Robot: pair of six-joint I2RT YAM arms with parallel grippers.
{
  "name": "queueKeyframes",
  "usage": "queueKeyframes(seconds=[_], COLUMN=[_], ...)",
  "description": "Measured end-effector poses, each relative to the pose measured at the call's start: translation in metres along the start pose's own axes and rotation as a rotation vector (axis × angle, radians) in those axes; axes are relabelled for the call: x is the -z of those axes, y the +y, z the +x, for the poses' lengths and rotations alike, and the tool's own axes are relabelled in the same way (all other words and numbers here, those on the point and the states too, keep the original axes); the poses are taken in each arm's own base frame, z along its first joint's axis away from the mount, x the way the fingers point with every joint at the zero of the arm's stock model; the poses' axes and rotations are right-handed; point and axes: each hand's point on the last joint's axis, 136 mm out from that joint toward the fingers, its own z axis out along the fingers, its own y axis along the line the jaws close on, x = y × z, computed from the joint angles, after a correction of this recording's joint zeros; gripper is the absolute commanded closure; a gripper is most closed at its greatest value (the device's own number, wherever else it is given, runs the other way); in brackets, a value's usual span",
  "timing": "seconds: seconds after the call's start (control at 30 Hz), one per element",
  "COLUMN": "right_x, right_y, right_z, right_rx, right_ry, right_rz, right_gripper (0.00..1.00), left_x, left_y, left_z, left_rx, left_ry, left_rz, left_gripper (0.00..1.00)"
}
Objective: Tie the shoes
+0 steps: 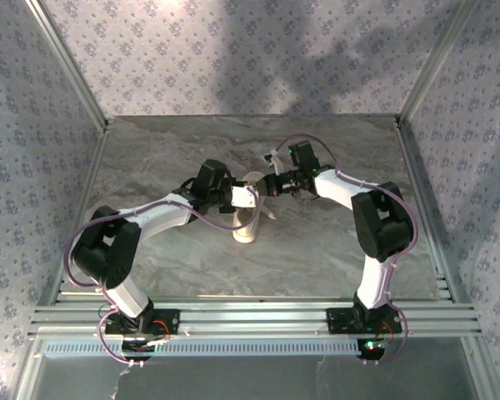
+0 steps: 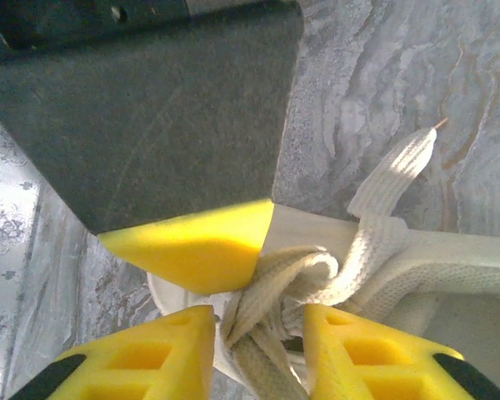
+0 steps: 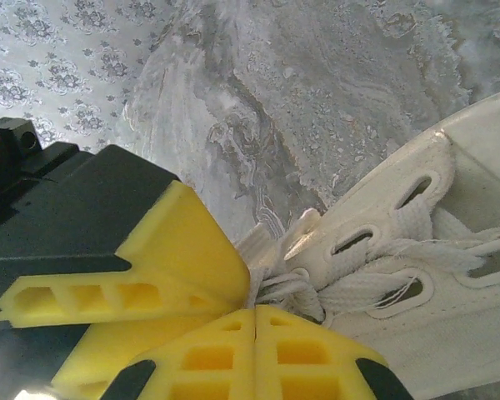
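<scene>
The cream-white shoe (image 1: 248,218) lies mid-table, toe toward the arm bases. In the left wrist view my left gripper (image 2: 258,323) stands with its yellow jaws apart on either side of a bunched knot of the white laces (image 2: 292,275), which fills most of the gap. One loose lace end (image 2: 400,167) trails onto the table. My right gripper (image 3: 254,310) is shut, its tips pressed against the lace strands (image 3: 358,292) beside the eyelets of the shoe (image 3: 417,333). Whether a strand is pinched I cannot tell. The two grippers (image 1: 233,197) (image 1: 271,185) meet over the shoe's lacing.
The marbled grey table (image 1: 333,250) spreads around the shoe. Patterned walls and metal posts (image 1: 67,58) close in the sides and back. Aluminium rails (image 1: 250,317) run along the near edge by the arm bases.
</scene>
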Motion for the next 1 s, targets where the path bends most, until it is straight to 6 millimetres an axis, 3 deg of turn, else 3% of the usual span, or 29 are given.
queueKeyframes(seconds=[0.23, 0.33, 1.0], right_x=[0.0, 0.0, 0.008], right_y=[0.001, 0.001, -0.007], right_z=[-0.001, -0.001, -0.005], right_rx=[0.001, -0.003, -0.04], right_ry=[-0.001, -0.001, -0.018], right_rz=[-0.004, -0.004, 0.006], right_gripper=[1.0, 1.0, 1.0], left_x=[-0.001, -0.002, 0.0], left_y=[0.002, 0.002, -0.011], left_z=[0.0, 0.0, 0.012], left_rx=[-0.023, -0.029, -0.005], left_ry=[0.01, 0.013, 0.014], left_rz=[-0.015, -0.017, -0.003], left_gripper=[0.86, 1.0, 1.0])
